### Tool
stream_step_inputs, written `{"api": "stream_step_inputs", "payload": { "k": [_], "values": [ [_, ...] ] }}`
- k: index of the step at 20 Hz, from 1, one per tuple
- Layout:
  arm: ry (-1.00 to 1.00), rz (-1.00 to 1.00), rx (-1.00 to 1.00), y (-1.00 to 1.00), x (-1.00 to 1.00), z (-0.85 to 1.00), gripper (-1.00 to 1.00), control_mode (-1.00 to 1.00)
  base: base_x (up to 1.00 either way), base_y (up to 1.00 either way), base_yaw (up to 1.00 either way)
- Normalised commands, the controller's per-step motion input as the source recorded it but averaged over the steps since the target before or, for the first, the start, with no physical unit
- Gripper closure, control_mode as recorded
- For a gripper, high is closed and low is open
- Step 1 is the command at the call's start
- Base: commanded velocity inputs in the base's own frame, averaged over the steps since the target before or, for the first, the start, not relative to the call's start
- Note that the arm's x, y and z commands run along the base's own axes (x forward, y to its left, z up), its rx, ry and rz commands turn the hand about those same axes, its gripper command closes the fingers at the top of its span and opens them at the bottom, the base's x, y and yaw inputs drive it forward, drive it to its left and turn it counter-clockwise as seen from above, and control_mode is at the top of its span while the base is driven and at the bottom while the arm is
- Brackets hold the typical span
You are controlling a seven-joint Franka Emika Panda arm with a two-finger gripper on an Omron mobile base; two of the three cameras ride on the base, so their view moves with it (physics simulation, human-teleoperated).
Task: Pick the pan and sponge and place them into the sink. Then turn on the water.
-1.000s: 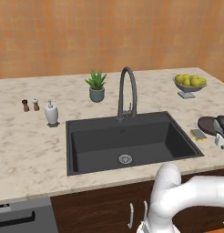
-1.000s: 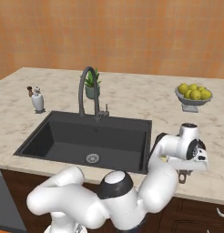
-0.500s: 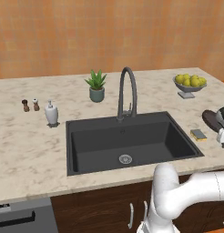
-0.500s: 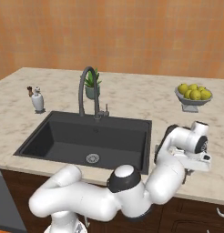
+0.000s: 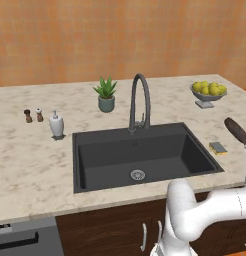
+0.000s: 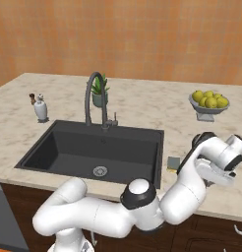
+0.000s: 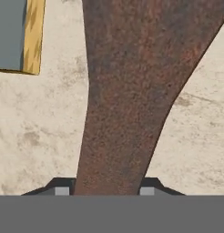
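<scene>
Counting one sponge [image 7: 16,35] and one pan [image 7: 132,91]; I see my tool [image 7: 104,190] clamped on its handle.

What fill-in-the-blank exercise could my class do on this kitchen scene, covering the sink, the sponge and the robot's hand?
1. The fingertips of the hand stand on either side of the pan's ____.
2. The sponge lies on the ____, beside the sink.
3. The bowl near the counter's far corner holds ____.
4. From the faucet, no ____ runs.

Missing words: handle; counter; lemons; water
</scene>
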Motion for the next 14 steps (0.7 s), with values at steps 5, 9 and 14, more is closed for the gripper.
{"api": "stream_step_inputs", "payload": {
  "k": [5, 9, 14],
  "values": [
    [-0.43, -0.06, 0.0, 0.33, -0.12, 0.45, 1.0, -1.0, 0.0, 0.0, 0.0],
    [-0.46, -0.08, 0.0, 0.45, -0.13, 0.56, 1.0, -1.0, 0.0, 0.0, 0.0],
    [-0.42, -0.05, -0.04, 0.58, -0.13, 0.6, 1.0, -1.0, 0.0, 0.0, 0.0]
  ]
}}
